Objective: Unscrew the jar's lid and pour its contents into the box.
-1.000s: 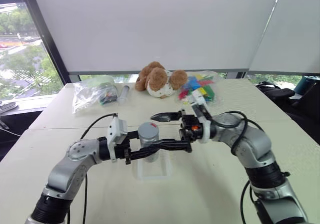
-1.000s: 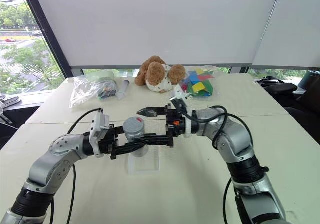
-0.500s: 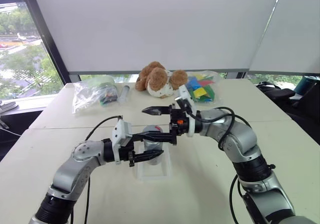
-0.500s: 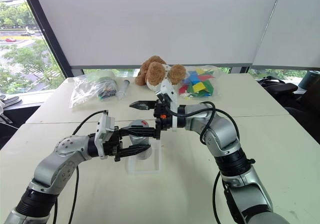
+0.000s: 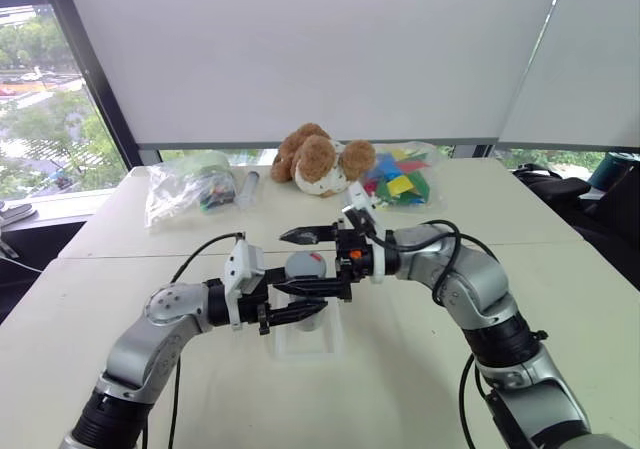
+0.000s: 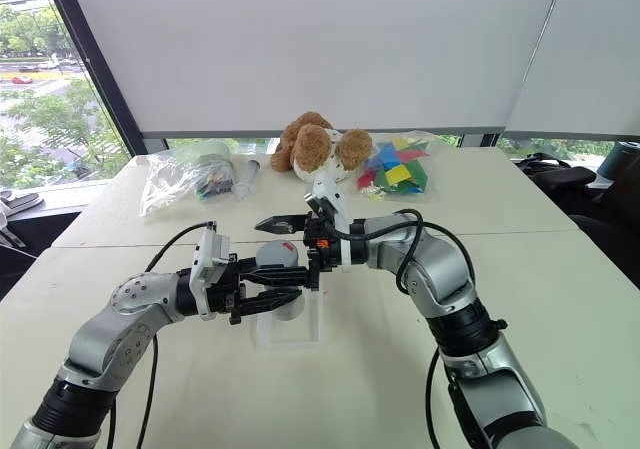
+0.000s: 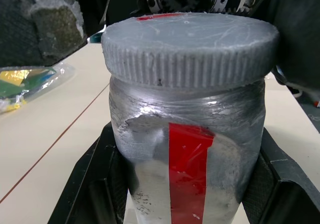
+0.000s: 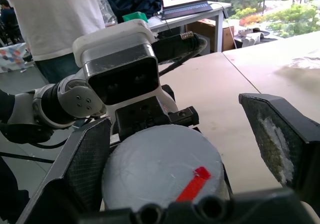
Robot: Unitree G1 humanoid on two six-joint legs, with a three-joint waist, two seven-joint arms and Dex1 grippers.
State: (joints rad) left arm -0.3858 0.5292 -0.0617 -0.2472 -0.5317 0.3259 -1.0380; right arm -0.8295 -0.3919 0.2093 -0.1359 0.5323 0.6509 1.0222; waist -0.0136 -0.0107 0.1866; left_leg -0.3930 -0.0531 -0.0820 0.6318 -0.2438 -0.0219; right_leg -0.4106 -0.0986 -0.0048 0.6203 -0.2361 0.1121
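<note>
Gripping the jar (image 5: 305,287) around its body just left of centre in the left eye view, the left gripper (image 5: 291,307), fingers clamped on it above the box (image 5: 303,343) on the pale table (image 5: 400,369); poised over the lid (image 5: 305,265), the right gripper (image 5: 306,262), fingers spread wide, one above and behind the cap, one in front, not touching as far as can be told. Lying along the upper middle of that frame, a stuffed dog (image 5: 320,159), with a bag of coloured pieces (image 5: 400,181) to its right and a clear bag (image 5: 188,189) to its left. Filling the centre of the left wrist view, the grey jar with its ribbed lid (image 7: 190,47) screwed on and a red strip down the front, black fingers (image 7: 95,179) pressed to both sides. Showing in the lower centre of the right wrist view, the lid's flat top with a red mark, the fingers (image 8: 275,134) standing well apart at either side; standing in the upper left, a person (image 8: 55,19) in a white shirt.
</note>
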